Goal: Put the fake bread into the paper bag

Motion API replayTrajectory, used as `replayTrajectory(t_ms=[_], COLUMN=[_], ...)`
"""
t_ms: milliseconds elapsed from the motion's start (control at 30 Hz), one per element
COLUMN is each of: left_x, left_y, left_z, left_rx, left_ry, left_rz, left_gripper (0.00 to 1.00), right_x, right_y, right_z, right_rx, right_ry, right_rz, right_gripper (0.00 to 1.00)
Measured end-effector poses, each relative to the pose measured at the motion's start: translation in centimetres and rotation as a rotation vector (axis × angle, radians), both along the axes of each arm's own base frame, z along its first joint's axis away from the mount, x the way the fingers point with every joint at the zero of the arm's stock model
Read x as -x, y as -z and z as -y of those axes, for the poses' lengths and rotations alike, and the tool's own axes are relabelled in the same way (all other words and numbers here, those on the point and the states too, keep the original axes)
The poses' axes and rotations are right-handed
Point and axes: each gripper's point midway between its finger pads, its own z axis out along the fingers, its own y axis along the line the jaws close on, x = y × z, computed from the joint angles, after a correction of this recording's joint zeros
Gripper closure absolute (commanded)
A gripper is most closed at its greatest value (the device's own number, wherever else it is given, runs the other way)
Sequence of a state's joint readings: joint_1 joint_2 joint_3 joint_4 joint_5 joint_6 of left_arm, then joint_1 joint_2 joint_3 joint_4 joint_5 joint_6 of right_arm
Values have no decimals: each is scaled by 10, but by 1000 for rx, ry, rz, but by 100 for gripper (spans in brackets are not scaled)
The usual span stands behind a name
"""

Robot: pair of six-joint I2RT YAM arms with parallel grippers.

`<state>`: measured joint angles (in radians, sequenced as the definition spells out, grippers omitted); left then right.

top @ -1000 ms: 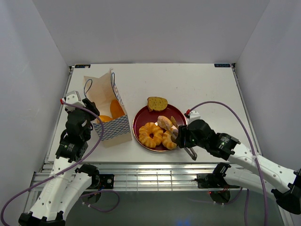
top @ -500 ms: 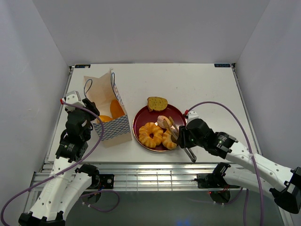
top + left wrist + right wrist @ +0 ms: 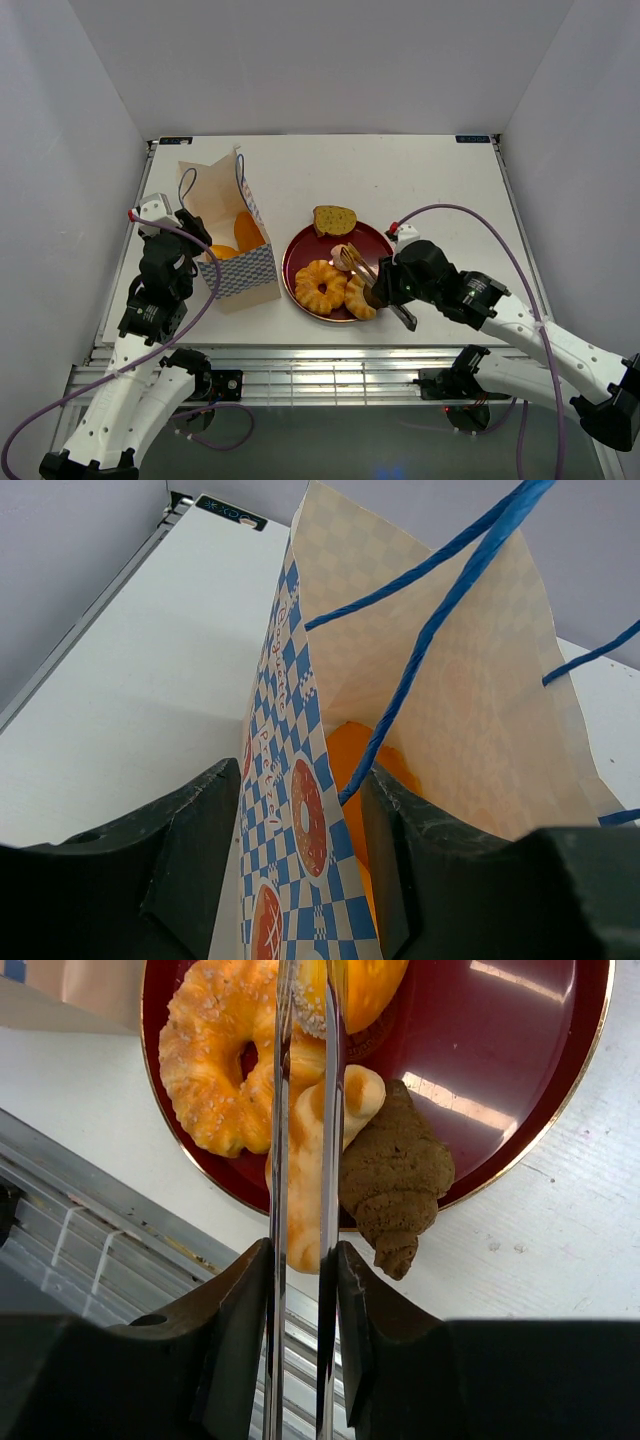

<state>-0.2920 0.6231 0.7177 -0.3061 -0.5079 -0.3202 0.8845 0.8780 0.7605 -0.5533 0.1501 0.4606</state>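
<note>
Right gripper [image 3: 378, 288], narrow on the metal tongs [image 3: 305, 1190], holds them over the plate [image 3: 520, 1080]; left gripper [image 3: 295, 820] is part open around the paper bag's wall.

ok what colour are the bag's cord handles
Blue. The cord handles of the paper bag show best in the left wrist view.

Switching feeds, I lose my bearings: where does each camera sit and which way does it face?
Top external: above and behind the bases, looking down on the table; left gripper and right gripper show with their arms.
Left wrist: on the left arm, looking along its fingers, part open around the paper bag's wall.
Right wrist: looks down past its fingers, pinching metal tongs over the red plate.
Shared: top and right wrist both show the plate.
</note>
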Motion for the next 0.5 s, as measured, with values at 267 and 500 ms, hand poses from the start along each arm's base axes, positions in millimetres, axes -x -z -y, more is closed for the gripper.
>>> replayTrajectory(t_ms=[267, 500], left_x=[1, 1], left_y=[-1, -1], left_z=[0, 0], left_rx=[0, 0], left_ry=[0, 0], left_rz=[3, 3], left_gripper=[38, 38], right_x=[-6, -5], right_y=[-19, -21], right_z=[-6, -3], right_rx=[-20, -6], right_ry=[-13, -17], right_rz=[32, 25], right_gripper=[92, 92])
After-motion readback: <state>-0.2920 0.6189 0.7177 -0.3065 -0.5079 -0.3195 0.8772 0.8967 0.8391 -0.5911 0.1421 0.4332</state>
